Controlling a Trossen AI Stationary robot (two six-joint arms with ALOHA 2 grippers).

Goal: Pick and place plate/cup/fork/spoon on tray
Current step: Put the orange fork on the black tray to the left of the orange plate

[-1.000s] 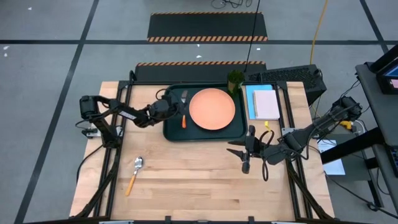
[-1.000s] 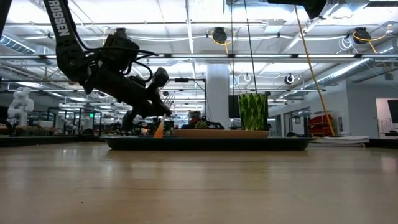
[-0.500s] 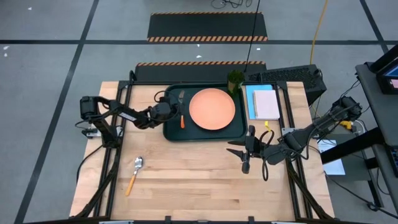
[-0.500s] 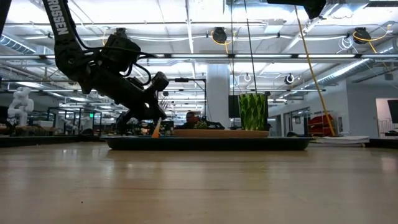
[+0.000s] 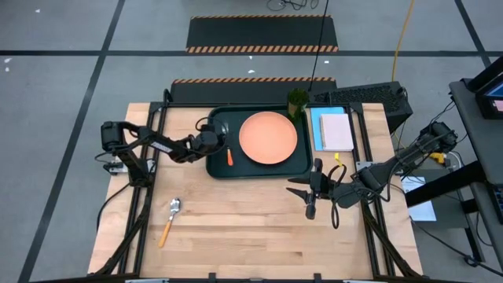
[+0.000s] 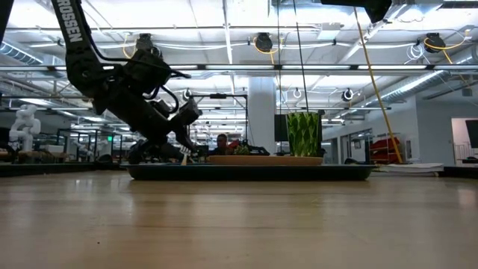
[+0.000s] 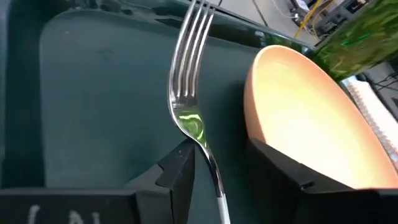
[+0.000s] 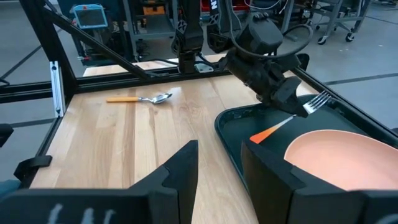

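Observation:
The fork [image 7: 189,93], silver head and orange handle [image 5: 229,157], lies on the left part of the dark tray [image 5: 259,174], beside the salmon plate [image 5: 268,137], which rests flat in the tray. My left gripper [image 5: 215,140] is low over the tray and open, with the fork's neck between its fingers. The green cup [image 5: 297,101] stands at the tray's far right corner. The spoon [image 5: 169,220] lies on the table at the near left. My right gripper [image 5: 309,193] waits open, right of the table's middle, holding nothing. My left gripper has its fingers apart on either side of the fork's neck [image 7: 210,163], coming slanting down from the table's left. The neck runs close by one fingertip [image 7: 180,168]; I cannot tell whether they touch.
A pink-and-blue notepad [image 5: 335,130] lies right of the tray, with a keyboard [image 5: 361,96] behind it. Bare wood stretches along the near half of the table between the spoon and my right arm.
My left gripper has sunk toward the tray with the fork. The fork's silver head end, raised and tilted a second ago, has come down low onto the tray.

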